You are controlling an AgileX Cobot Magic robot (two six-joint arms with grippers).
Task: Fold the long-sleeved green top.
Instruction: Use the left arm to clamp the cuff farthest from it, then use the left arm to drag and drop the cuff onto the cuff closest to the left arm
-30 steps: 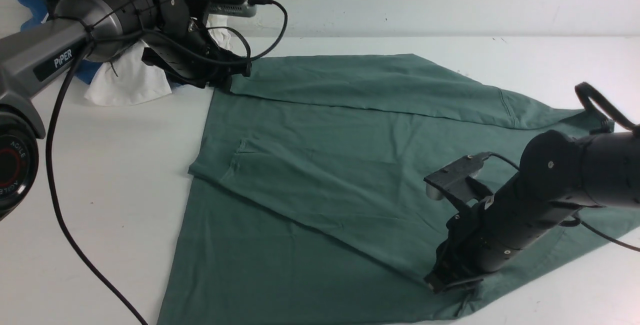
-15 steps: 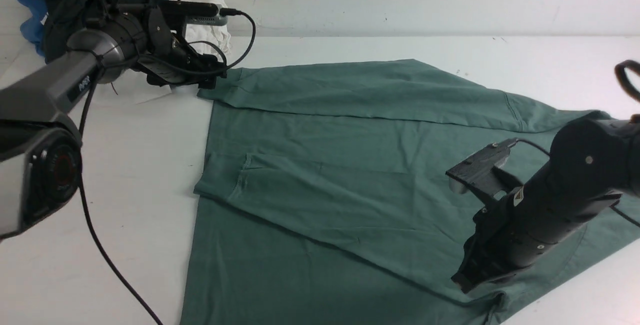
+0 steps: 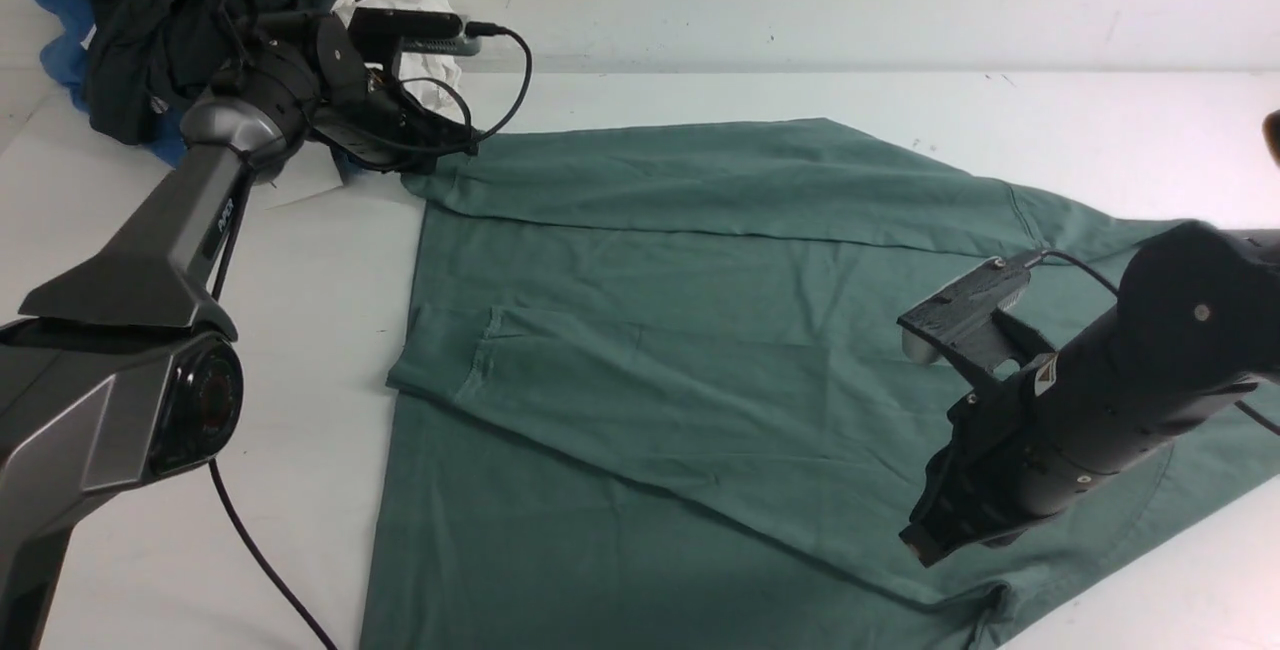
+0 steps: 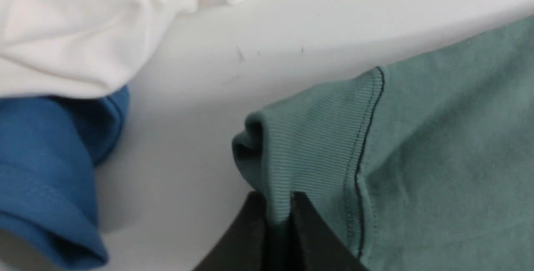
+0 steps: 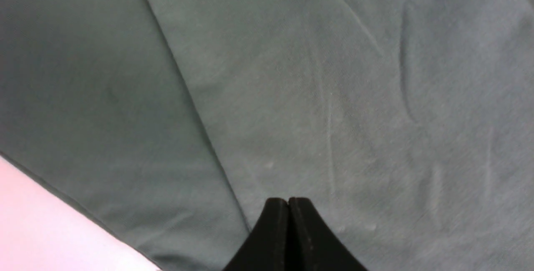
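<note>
The green long-sleeved top (image 3: 700,350) lies spread out flat on the white tabletop (image 3: 300,280). It covers the middle and the right side of the tabletop. One sleeve (image 3: 720,180) lies along the far edge of the top, and its cuff (image 4: 317,137) points to the left. The other sleeve lies across the middle of the top, and its end points to the left too.

The left gripper (image 4: 277,206) is at the far left corner of the top. Its two black fingers are squeezed onto the ribbed cuff, with a bit of green cloth caught between them. The cuff is bunched up a little next to the fingers.

Near the cuff are a white garment (image 4: 62,25) and a blue garment (image 4: 41,158). They do not touch the cuff, and bare tabletop shows between them. A very dark garment (image 3: 170,20) sits in a heap in the far left corner.

The right gripper (image 3: 920,542) is over the near right part of the top. Its fingers are pressed tight together with nothing between them. It points down at the cloth, close to a fold line (image 5: 187,96). It is not clear if it touches the cloth.
</note>
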